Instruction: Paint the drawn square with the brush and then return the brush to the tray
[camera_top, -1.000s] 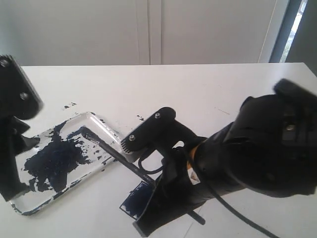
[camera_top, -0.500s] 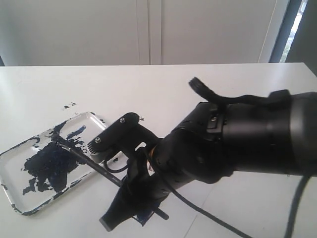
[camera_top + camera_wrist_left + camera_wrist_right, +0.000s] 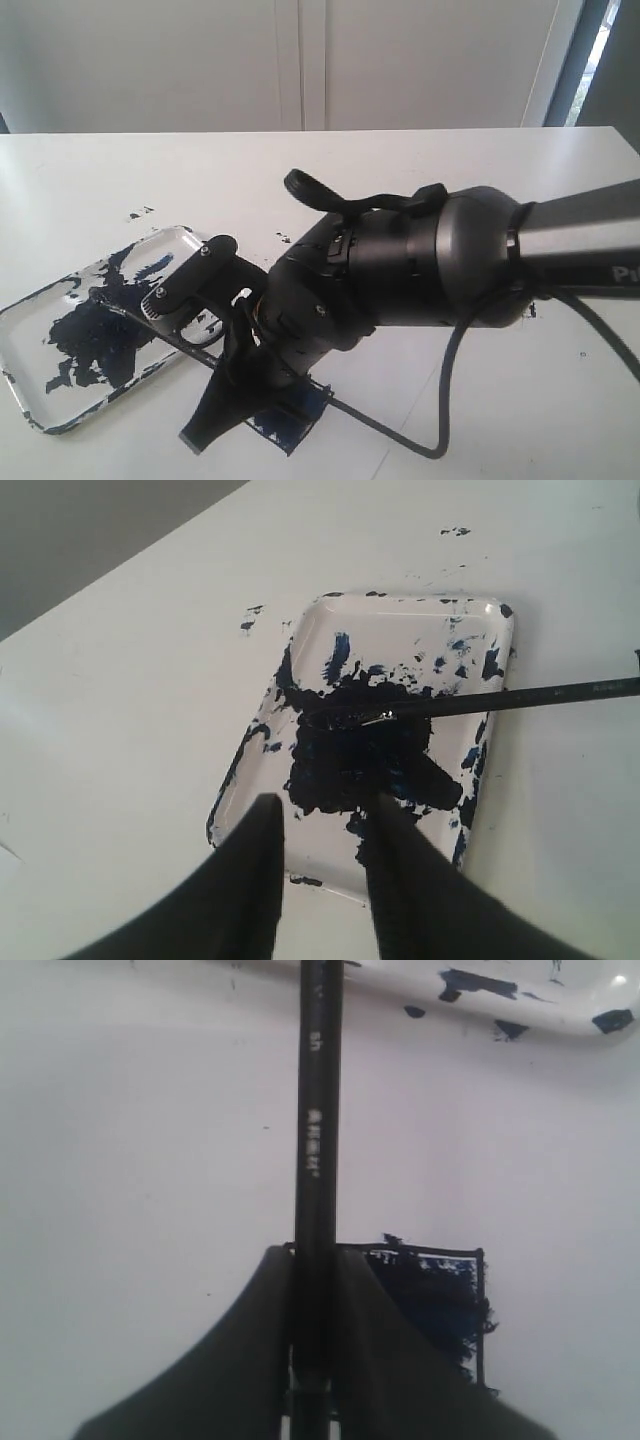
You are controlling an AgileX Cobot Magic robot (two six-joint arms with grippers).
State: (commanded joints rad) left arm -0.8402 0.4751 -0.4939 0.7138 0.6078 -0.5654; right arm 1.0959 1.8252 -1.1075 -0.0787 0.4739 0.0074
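Exterior view, starting at the left: the tray (image 3: 28,350) sits on the white table (image 3: 400,180), smeared with a dark paint blotch (image 3: 95,335). Seen from the left wrist, the left gripper (image 3: 325,865) hovers above the tray's edge, fingers spread and holding nothing.

Moving right, the brush (image 3: 180,340) slants from the tray towards the front of the table. Its bristle end is over the blotch, though I can't tell whether it touches. It looks light, thin and stiff. The smooth handle would probably twist in a loose pinch, and the wet tip would mark whatever it brushes, so mid-handle seems the sensible place to hold it.

That is where the right gripper (image 3: 313,1270) has it, fingers pressed together on the handle. Just beneath lies the drawn square (image 3: 440,1300), largely filled with dark blue.

Further right, the right arm (image 3: 450,260) reaches across the middle, its wrist bent low and angled down at the table.
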